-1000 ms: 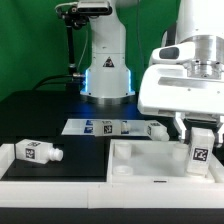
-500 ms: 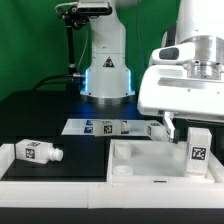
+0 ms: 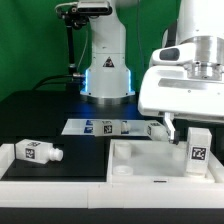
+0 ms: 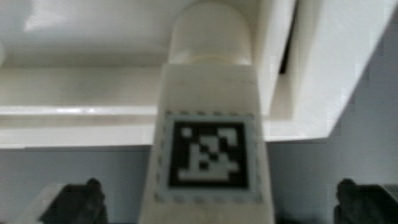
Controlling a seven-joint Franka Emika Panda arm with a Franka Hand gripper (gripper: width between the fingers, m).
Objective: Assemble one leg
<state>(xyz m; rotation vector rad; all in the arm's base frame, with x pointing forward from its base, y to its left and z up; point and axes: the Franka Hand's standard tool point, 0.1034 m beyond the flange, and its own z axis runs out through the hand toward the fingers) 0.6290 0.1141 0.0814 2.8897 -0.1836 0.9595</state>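
We are seating the leg upright at the tabletop corner, end effector released astride it; regrasping and twisting probably coming next.

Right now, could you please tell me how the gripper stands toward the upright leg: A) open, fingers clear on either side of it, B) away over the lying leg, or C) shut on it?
A: in the wrist view the fingertips of the gripper stand clear of the leg, a gap on each side.
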